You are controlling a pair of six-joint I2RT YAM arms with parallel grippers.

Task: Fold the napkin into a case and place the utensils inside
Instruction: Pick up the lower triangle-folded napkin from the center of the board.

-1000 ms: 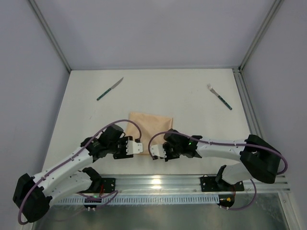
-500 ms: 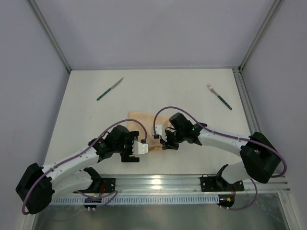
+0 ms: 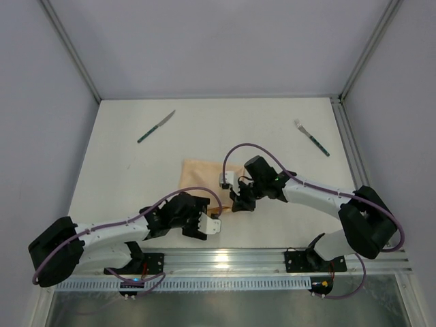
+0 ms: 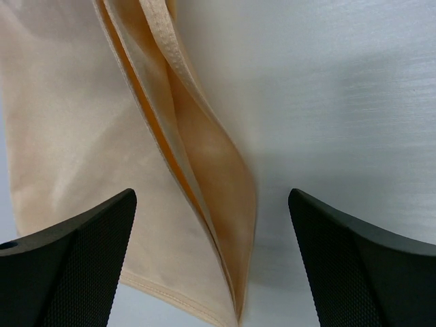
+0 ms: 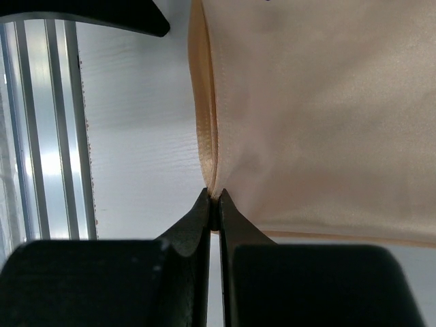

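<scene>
Though the knife [image 3: 156, 127] lies untouched far left on the counter [image 3: 272, 116] | left gripper [image 4: 212, 259] jaws released, spread over napkin [image 3: 201, 174] fold | napkin part-folded, no case yet | right gripper [image 5: 212, 203] jaws clenched on napkin edge | fork [image 3: 312, 137] untouched far right | folding, loading remain

Peach napkin [image 4: 61, 136] reads as thin cloth with a soft sheen and stitched hems; the table [image 4: 354, 102] is smooth, matt white. Left gripper's pads [image 4: 75, 266] show matt black, finely dimpled, while knife [image 3: 156, 127] and fork [image 3: 311, 137] have bright metal ends.
</scene>
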